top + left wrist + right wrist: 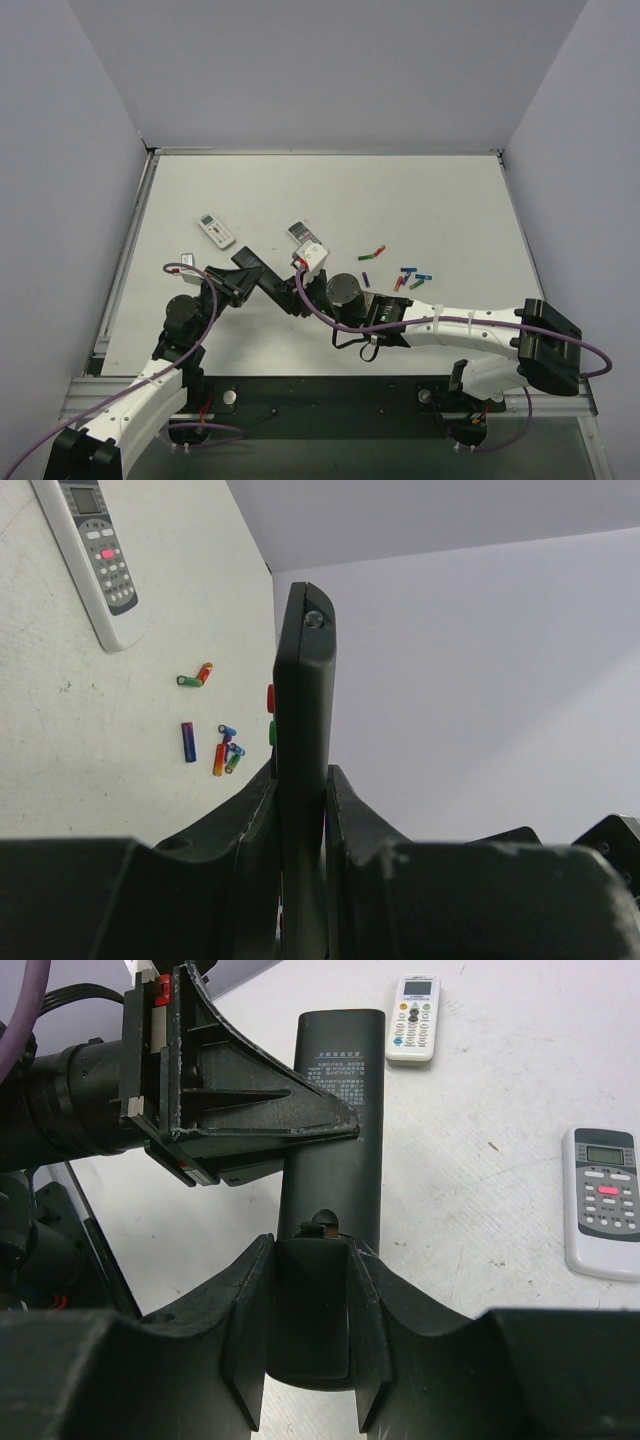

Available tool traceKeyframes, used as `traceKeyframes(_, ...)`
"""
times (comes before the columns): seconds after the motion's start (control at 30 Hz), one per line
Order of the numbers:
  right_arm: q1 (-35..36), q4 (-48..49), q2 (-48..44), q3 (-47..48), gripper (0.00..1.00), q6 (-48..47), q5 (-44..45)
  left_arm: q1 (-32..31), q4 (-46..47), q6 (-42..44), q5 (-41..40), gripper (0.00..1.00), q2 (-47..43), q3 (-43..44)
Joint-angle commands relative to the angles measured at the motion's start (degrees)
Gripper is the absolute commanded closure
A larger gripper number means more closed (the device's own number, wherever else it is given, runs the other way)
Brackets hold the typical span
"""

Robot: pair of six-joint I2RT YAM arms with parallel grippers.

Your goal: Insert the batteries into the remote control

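Judging by looks, remote [305, 680] is light, stiff, slick plastic, so pinch flat faces mid-body as left gripper [300, 780] does, clamped on it above table [60, 730], w/ right gripper [310, 1250] straddling its near end, pinch unclear; batteries [215, 745] lie loose on table nearby.

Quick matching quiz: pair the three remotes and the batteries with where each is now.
1 long slim black remote
2 white remote with grey display panel
3 white remote with coloured buttons
4 small coloured cylinder batteries

A loose on the table
B held by left gripper and right gripper
C flat, leftmost from above
D flat, nearer the batteries

Pairs: 1-B, 2-D, 3-C, 4-A
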Motion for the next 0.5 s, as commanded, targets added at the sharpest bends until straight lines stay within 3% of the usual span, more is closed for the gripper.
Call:
traceKeyframes(0.0, 0.1, -1.2, 1.1, -0.9, 0.81, 0.0, -1.0, 0.3, 7.4, -4.1, -1.2, 1.0, -1.4, 1.9)
traceKeyframes(0.13, 0.2, -1.3, 1.4, -0.6, 0.73, 0.1, -0.5, 0.3, 7.3, -4.1, -1.1, 1.0, -1.6, 1.8)
traceKeyframes(0.47, 0.2, -1.7, 2.1, 0.4, 0.64, 0.1, 1.2, 0.3, 7.2, -4.1, -1.2, 1.0, -1.3, 1.6)
